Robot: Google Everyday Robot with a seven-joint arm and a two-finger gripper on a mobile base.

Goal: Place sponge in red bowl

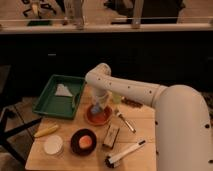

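Note:
The blue sponge (96, 108) is over the middle of the shallow orange-red bowl (98, 116), which stands mid-table. I cannot tell whether the sponge rests in the bowl or hangs just above it. My gripper (97, 104) reaches down from the white arm and is right at the sponge, directly above the bowl.
A green tray (52, 103) with a white cloth stands at the left. A dark brown bowl with orange contents (83, 141), a white round dish (53, 145), a banana (46, 131), a tan and dark block (111, 136), a brush (125, 152) and a utensil (124, 121) lie around the bowl.

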